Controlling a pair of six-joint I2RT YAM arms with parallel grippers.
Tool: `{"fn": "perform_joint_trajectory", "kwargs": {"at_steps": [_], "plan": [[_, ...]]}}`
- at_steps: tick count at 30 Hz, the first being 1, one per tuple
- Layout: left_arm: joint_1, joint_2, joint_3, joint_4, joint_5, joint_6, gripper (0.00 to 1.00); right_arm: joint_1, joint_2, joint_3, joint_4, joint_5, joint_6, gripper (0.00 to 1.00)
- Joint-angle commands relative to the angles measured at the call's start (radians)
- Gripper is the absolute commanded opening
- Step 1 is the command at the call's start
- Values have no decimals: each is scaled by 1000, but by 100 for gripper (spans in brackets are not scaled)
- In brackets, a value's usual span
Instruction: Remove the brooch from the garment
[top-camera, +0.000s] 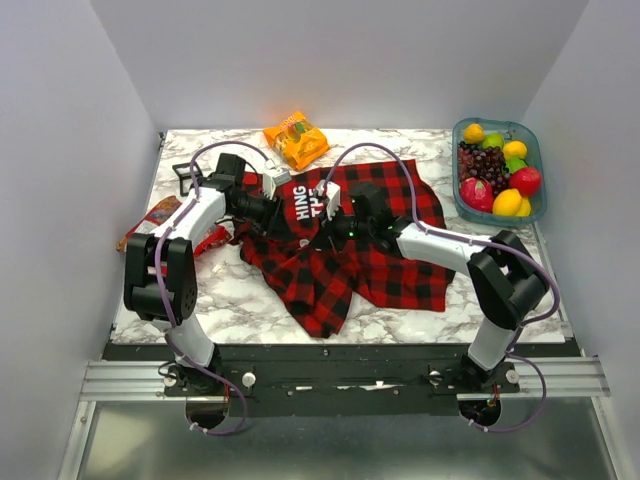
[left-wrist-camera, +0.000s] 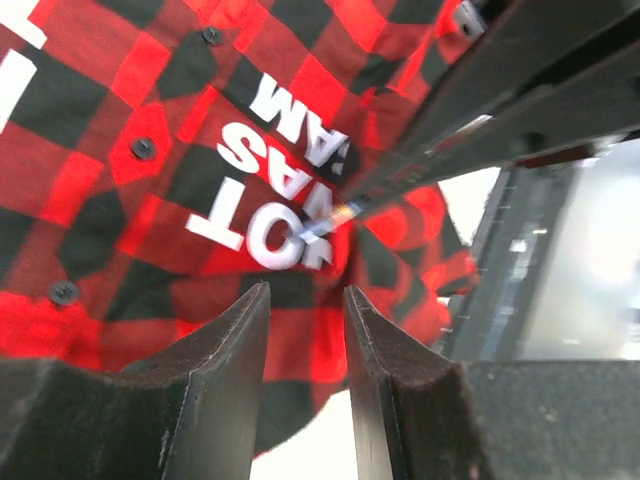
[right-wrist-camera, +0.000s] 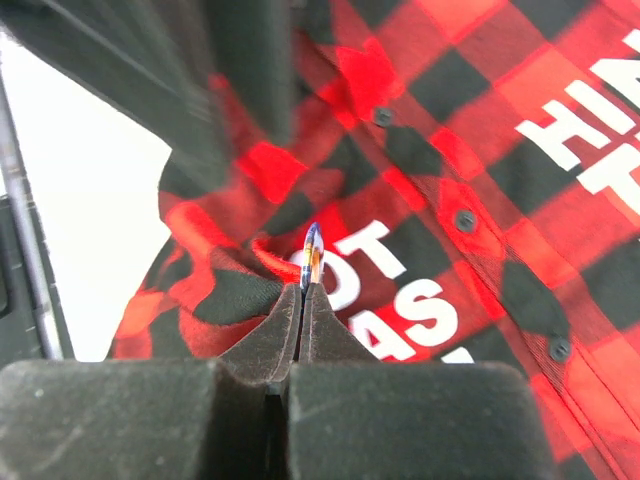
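Note:
The garment (top-camera: 385, 262) is a red-and-black plaid shirt with white lettering, spread crumpled over the middle of the marble table. My right gripper (right-wrist-camera: 303, 290) is shut on the brooch (right-wrist-camera: 313, 255), a thin blue-and-orange piece seen edge-on. The brooch sits at a raised pucker of the garment (right-wrist-camera: 480, 110) beside the letters. My left gripper (left-wrist-camera: 305, 292) stands open just short of that fold of the garment (left-wrist-camera: 100, 150), with nothing between its fingers. In the left wrist view the brooch (left-wrist-camera: 335, 217) shows at the tip of the right gripper's dark fingers (left-wrist-camera: 470, 95).
An orange snack packet (top-camera: 296, 138) lies at the back centre. A teal tray (top-camera: 536, 150) of fruit stands at the back right. A red packet (top-camera: 158, 216) lies at the left edge, partly under the left arm. A white side wall stands close by on either side of the table.

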Motion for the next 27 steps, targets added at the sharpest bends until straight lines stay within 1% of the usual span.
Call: {"fn": "perform_joint_trajectory", "kwargs": {"at_steps": [1, 6, 8, 9, 10, 12, 14, 18, 27], "plan": [[-9, -66, -31, 185, -23, 147, 43, -9, -31, 39, 23, -156, -10, 1], [-25, -68, -18, 144, 46, 215, 41, -11, -29, 44, 9, -186, -18, 1], [-36, -63, -11, 106, 60, 273, 39, -11, -26, 47, 8, -181, -18, 1], [-55, -59, -1, 34, 65, 308, 38, -11, -25, 47, 6, -181, -16, 1], [-61, -57, 1, 3, 65, 389, 38, -11, -23, 50, 6, -184, -18, 1], [-73, -54, 1, -72, 63, 457, 38, -12, -20, 53, 6, -195, -18, 1], [-82, -54, -1, -109, 60, 526, 36, -12, -17, 58, 3, -198, -18, 1], [-87, -46, 4, -144, 60, 555, 34, -12, -14, 59, 0, -197, -18, 1], [-113, -42, -5, -143, 66, 566, 28, -14, -6, 68, -8, -206, -18, 2]]}}
